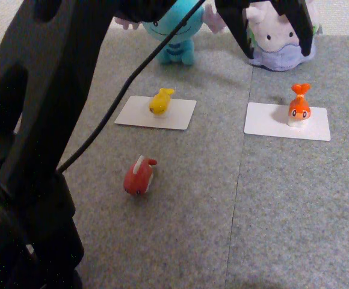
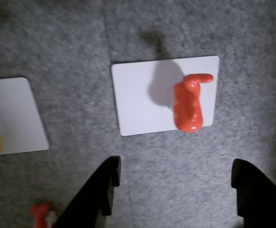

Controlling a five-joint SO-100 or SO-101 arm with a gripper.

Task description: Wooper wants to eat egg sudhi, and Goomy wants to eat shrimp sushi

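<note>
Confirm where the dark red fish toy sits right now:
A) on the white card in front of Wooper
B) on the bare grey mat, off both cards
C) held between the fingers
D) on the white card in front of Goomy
B: in the other view the dark red fish toy lies on the grey mat, nearer the camera than the white card holding the egg sushi.

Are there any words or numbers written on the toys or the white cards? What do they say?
None: no words, numbers or signs can be read anywhere.
The white card under the egg sudhi is blank.
The white card under the shrimp sushi is blank, also in the wrist view.
Wooper, Goomy and the dark red fish toy carry no writing.
</note>
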